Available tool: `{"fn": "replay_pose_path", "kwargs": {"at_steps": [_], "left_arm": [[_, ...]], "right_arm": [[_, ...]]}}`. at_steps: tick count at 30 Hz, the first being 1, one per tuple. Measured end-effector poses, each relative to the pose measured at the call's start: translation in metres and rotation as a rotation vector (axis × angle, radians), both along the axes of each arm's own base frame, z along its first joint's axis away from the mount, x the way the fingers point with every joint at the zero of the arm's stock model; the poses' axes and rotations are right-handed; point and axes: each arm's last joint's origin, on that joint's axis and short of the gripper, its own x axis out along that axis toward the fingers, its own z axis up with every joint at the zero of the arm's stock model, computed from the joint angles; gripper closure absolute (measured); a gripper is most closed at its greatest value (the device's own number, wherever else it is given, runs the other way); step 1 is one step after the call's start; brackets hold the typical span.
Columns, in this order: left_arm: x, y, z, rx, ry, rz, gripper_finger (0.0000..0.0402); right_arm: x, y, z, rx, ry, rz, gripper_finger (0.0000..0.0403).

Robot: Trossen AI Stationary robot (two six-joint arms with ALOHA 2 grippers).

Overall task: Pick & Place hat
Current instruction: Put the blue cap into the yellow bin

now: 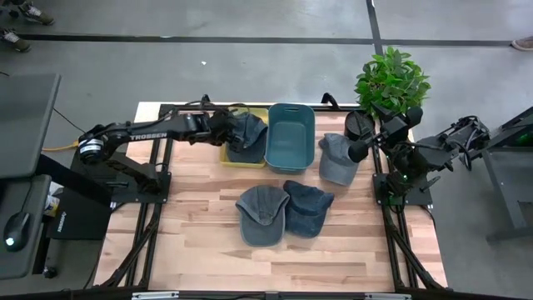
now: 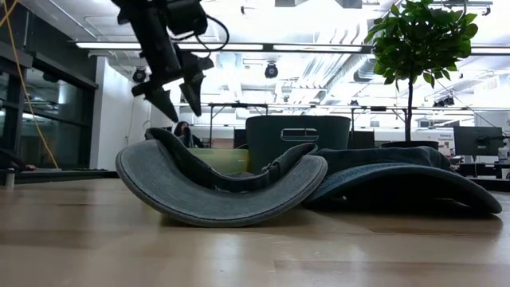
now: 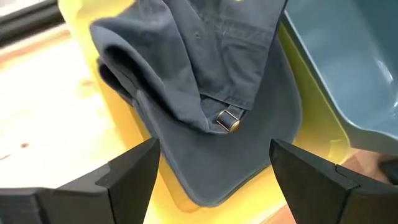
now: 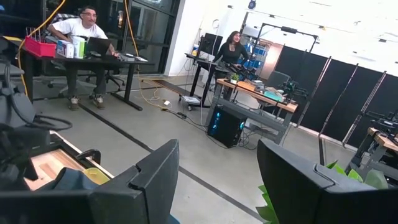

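Left claw (image 1: 223,127) hangs wide open, empty, right above the hat (image 3: 205,81) lying in the yellow bin (image 1: 226,157); right claw (image 1: 360,150) open too, idle far right.

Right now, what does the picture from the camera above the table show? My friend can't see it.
The left gripper, jaws open, hovers over a dark cap lying in a yellow bin, beside a teal bin. Three more caps lie on the wooden table. The right gripper waits at the table's edge near a potted plant.
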Motion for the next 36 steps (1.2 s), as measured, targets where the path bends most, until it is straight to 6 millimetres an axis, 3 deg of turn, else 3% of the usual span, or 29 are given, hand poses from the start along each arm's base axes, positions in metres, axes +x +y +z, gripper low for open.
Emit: {"fn": "replay_pose_path", "kwargs": {"at_steps": [12, 22, 30, 36], "left_arm": [[-0.007, -0.003, 0.036, -0.001, 0.008, -0.03, 0.0102], [-0.007, -0.005, 0.036, -0.049, 0.002, -0.097, 0.0102], [-0.016, -0.012, 0.046, -0.051, -0.017, -0.171, 0.0102], [-0.033, -0.018, 0.061, -0.011, -0.049, -0.188, 0.0102]], "right_arm": [[-0.001, 0.004, 0.0, -0.017, 0.028, 0.025, 0.0191], [-0.007, 0.022, 0.002, -0.008, 0.012, 0.134, 0.0191], [0.003, 0.055, -0.009, -0.056, 0.075, 0.237, 0.0191], [0.014, 0.077, -0.015, -0.014, 0.018, 0.277, 0.0191]]}}
